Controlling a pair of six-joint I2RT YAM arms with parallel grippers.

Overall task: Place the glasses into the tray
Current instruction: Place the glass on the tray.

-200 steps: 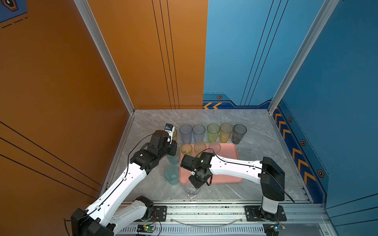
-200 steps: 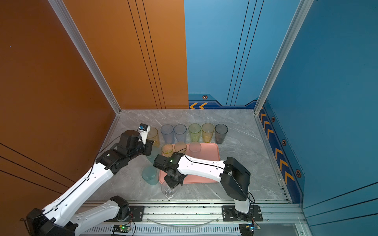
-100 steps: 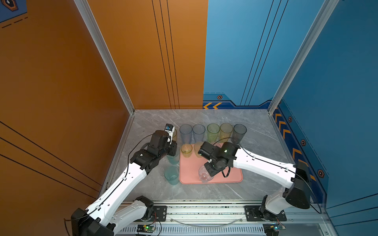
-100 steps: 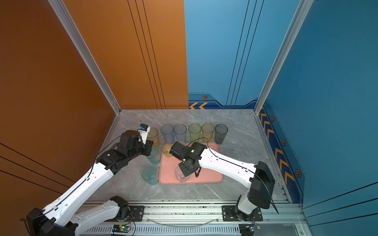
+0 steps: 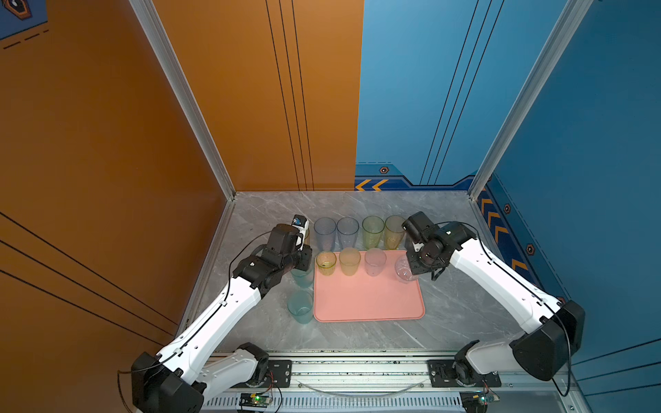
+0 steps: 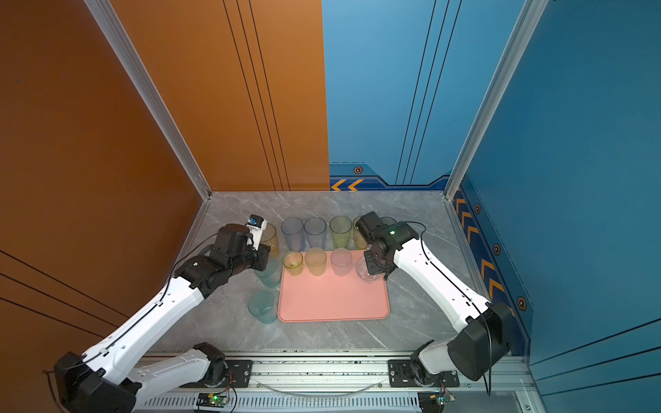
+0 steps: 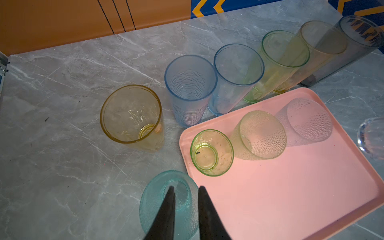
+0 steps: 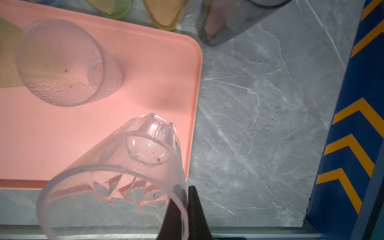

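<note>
Right wrist view: the right end effector [image 8: 184, 197] is clamped tight on the rim wall of a clear faceted tumbler [image 8: 116, 166], with one dark finger inside the mouth and one outside. The tumbler's base is over the far right corner of the tray [image 8: 145, 62]; I cannot tell whether it rests on the pink surface.

In both top views this tumbler ends a row along the tray's far edge. Beside it are a clear dimpled tumbler [image 5: 375, 261], a yellow dimpled tumbler [image 5: 349, 261] and a short green tumbler [image 5: 326, 263], all three upright inside the tray.

In the left wrist view the left end effector [image 7: 186, 188] hangs at the mouth of a teal tumbler [image 7: 151, 207], which stands on the worktop [image 7: 62, 145] just beside the tray's left edge. Its jaws are a narrow gap apart, and I cannot tell whether they touch the tumbler.

A second teal tumbler [image 5: 300, 306] stands by the tray's near left corner. Behind the tray, a line of tall glasses stands on the worktop, outside the tray: an amber tumbler [image 7: 131, 114], a rippled blue tumbler [image 7: 190, 83], a smooth blue tumbler [image 7: 239, 68], a tall green tumbler [image 7: 285, 48], a tall yellow tumbler [image 7: 324, 37] and a grey tumbler [image 7: 361, 31]
</note>
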